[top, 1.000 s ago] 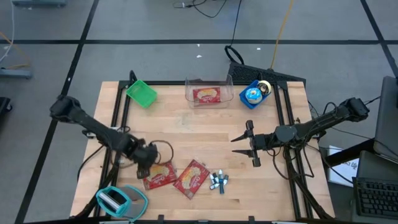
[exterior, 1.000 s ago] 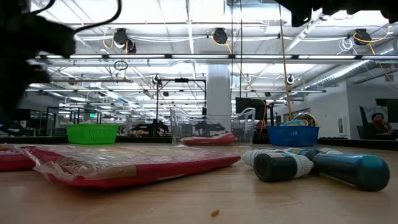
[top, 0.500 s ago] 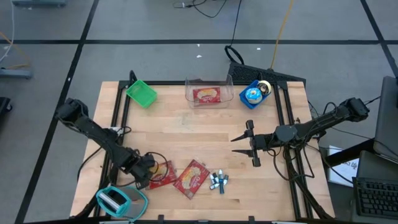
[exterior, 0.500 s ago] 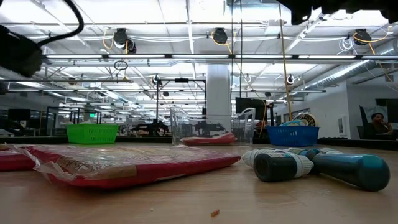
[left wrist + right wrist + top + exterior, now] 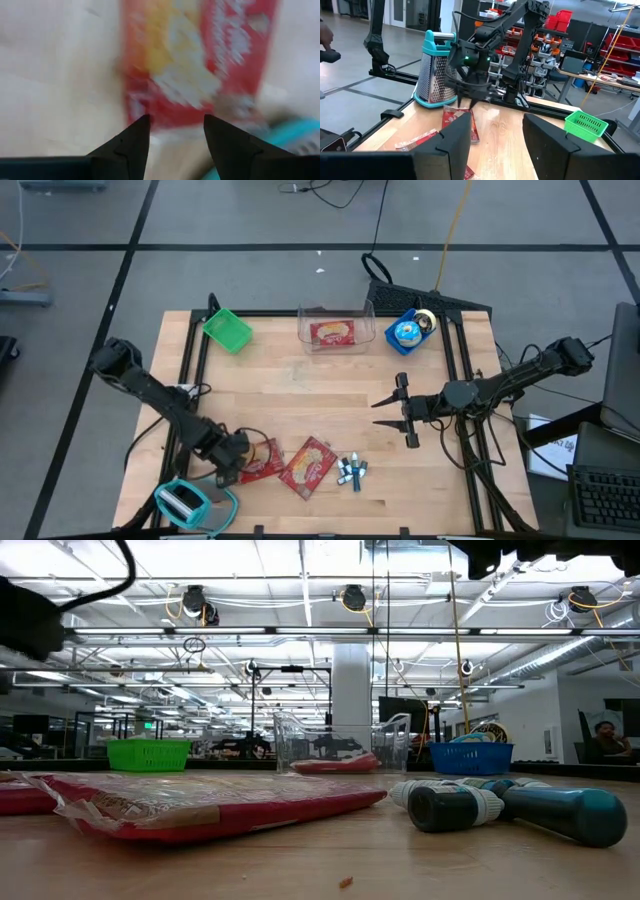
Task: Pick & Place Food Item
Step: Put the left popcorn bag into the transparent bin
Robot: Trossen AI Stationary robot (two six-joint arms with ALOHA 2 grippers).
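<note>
Wooden table (image 5: 320, 395) on grey floor; left tool (image 5: 238, 461) apart over red packet (image 5: 262, 461); right tool (image 5: 390, 412) apart, idle.

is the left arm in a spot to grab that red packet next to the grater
Probably yes. The left gripper hangs right over the red packet, fingers open with the packet's edge showing between them in the left wrist view. The grater sits off to the side, but its edge is right by the gripper, partly in the way.
</note>
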